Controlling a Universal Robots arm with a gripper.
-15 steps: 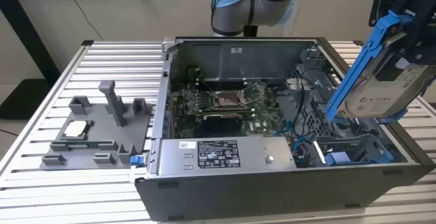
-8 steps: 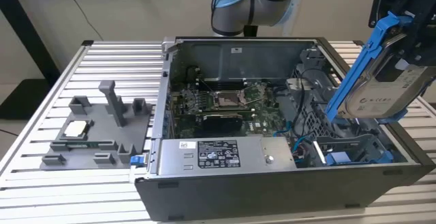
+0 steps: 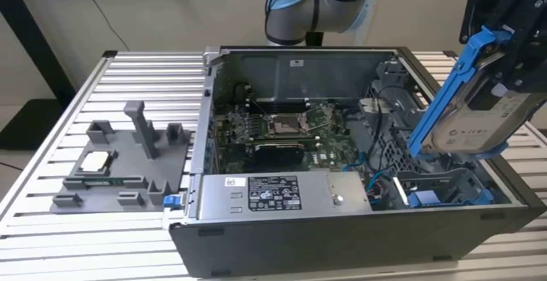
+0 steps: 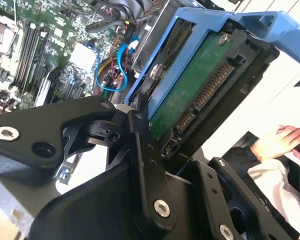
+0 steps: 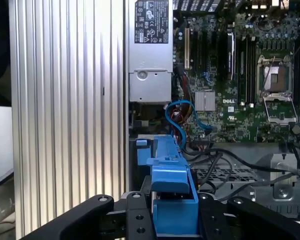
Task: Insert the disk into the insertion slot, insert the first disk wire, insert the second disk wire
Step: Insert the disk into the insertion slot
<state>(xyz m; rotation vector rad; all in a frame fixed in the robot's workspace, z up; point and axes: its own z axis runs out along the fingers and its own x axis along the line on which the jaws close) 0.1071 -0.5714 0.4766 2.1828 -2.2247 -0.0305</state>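
Observation:
My gripper (image 3: 506, 70) is shut on the disk (image 3: 478, 118), a silver drive with a white label in a bright blue carrier. It hangs tilted, high over the open computer case's (image 3: 282, 242) corner at the exterior view's right. The insertion slot (image 3: 444, 188), a dark metal bay with blue edges, lies below the disk and apart from it. In the second wrist view the disk's green board and connector (image 4: 200, 90) sit between black fingers (image 4: 140, 150). In the first wrist view the blue carrier (image 5: 172, 200) is clamped in my gripper (image 5: 174, 217). A thin blue wire (image 5: 182, 117) loops loose in the case.
A grey labelled power-supply box (image 3: 278, 194) sits beside the bay, with the motherboard (image 3: 282, 127) behind it. A grey fixture tray (image 3: 120, 166) lies on the ribbed metal table (image 3: 51, 230) at the exterior view's left. A person's hand (image 4: 280, 142) shows beyond the table.

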